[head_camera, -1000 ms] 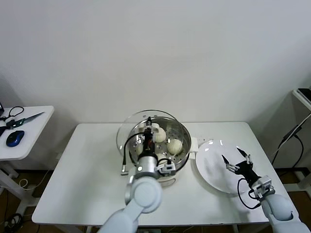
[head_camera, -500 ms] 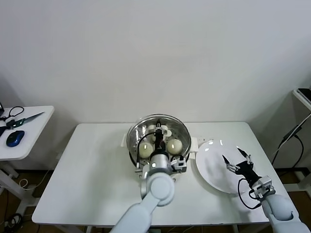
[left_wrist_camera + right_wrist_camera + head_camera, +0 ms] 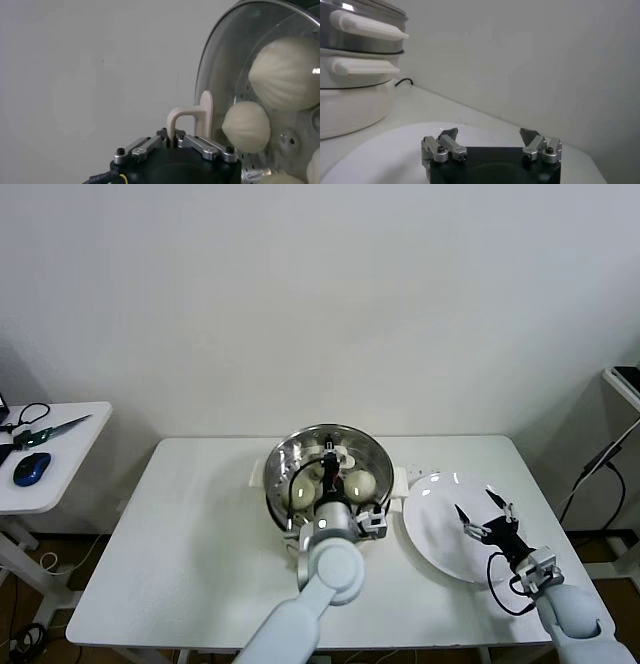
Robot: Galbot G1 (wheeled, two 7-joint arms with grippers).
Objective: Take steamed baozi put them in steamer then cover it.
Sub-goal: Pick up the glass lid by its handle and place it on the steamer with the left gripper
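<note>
The left gripper [image 3: 329, 456] is clamped shut on the white handle [image 3: 191, 121] of the glass lid [image 3: 227, 60], directly over the steamer [image 3: 281, 484], which stands at the middle of the table's back edge. The right gripper [image 3: 482, 515] hovers with its fingers spread apart and nothing between them, over the white plate [image 3: 432, 524] near the table's right edge.

The white table [image 3: 190, 534] has bare surface from the steamer to its left edge and along its front edge; on the right, the plate lies just beside the steamer's side handle [image 3: 367, 25]. A separate small side table [image 3: 60, 454] stands well apart past the left edge, carrying a blue mouse [image 3: 31, 468].

The head view looks down through the lid onto the steamed baozi [image 3: 360, 482] inside the pot. The left wrist view shows the loop-shaped handle pinched between the fingers and the buns [image 3: 287, 72] behind the curved clear glass, resting on the perforated metal tray. The right wrist view shows the steamer from the side: shiny steel wall above a cream-white base [image 3: 350, 107], with a dark cord behind it.

The buns are smooth, domed and cream-white; the plate is flat and glossy.
</note>
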